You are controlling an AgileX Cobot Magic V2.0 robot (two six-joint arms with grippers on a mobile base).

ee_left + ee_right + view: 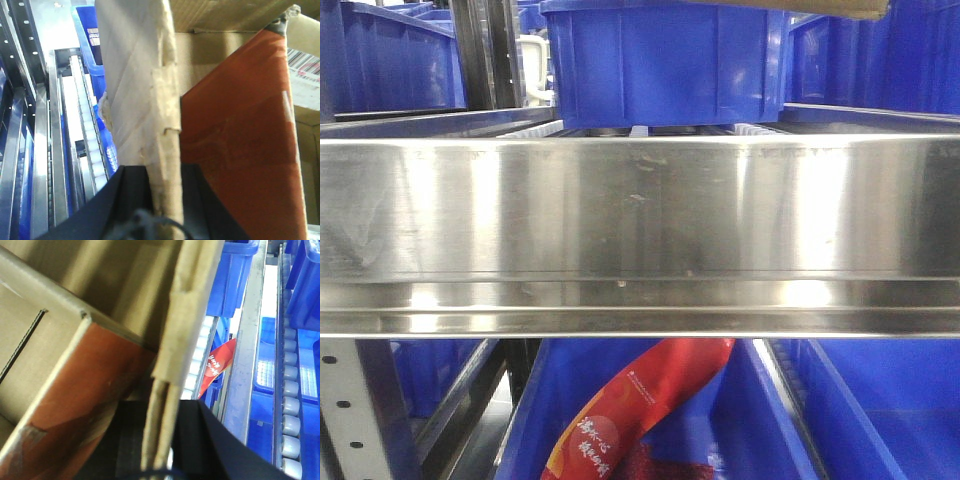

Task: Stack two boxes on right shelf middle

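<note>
left gripper (164,202) and right gripper (160,447) are clamped on box (135,75) walls. box holds a red-brown panel (240,150); blue bin (770,430) under shelf (640,200) holds a red packet (640,400).

The left gripper (165,175) sits at the bottom edge of its wrist view. Its two black fingers (131,192) are closed from either side on an upright wall of the box (135,80), pressed flat against the cardboard. A thin grey cable (145,220) loops across its base. The right gripper (162,412) holds likewise, its dark fingers (205,435) pinching a doubled cardboard edge between them.
</note>
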